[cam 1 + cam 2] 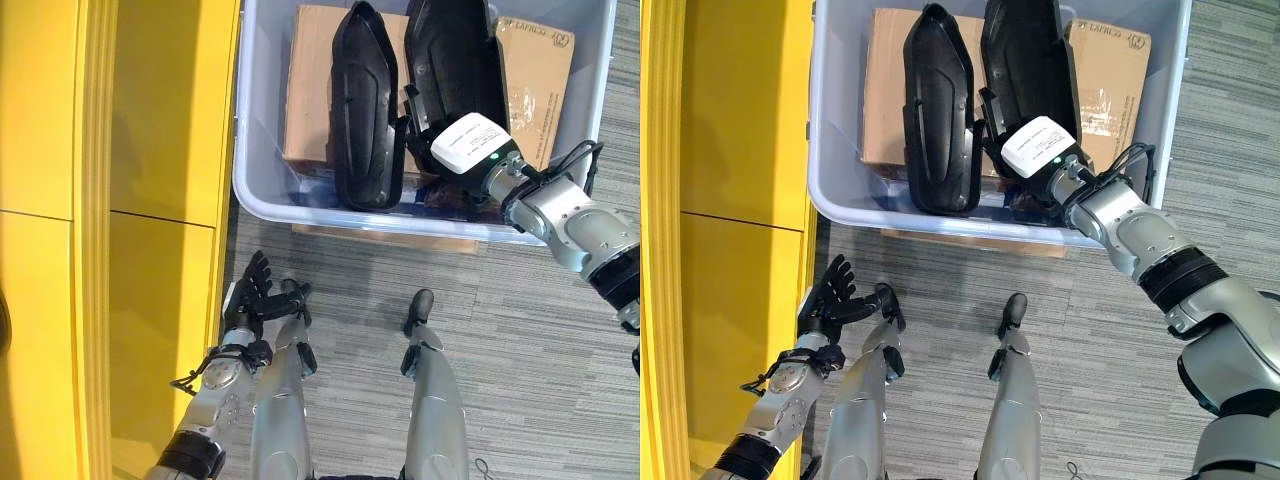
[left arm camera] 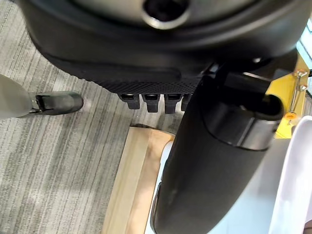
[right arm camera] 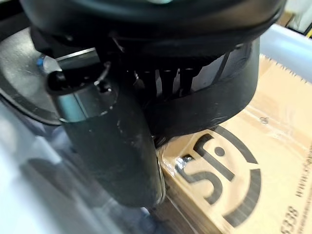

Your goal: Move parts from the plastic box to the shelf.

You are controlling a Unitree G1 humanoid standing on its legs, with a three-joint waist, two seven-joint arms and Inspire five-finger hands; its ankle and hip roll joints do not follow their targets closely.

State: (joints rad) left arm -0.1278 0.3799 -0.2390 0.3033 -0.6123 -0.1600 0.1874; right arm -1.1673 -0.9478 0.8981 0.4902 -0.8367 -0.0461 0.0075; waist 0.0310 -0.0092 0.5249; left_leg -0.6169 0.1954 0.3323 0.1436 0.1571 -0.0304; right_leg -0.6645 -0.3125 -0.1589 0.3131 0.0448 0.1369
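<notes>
Reaching into the plastic box (image 1: 262,196), the right hand (image 1: 1025,150) is lying against the lower end of one of two black moulded parts (image 1: 452,60); its fingers are curling onto that part's edge in the right wrist view, though the grip is probably only partial, as the contact is poorly seen. The second black part (image 1: 366,105) is lying hollow side up beside the first, both leaning against cardboard cartons (image 1: 312,90) inside the box. The box is sitting on the grey floor (image 1: 520,330), atop a flat wooden board (image 2: 131,180). The yellow shelf (image 1: 150,110) is standing just beside the box. The left hand (image 1: 250,295) is hanging by the shelf, below the box, fingers spread and holding nothing.
</notes>
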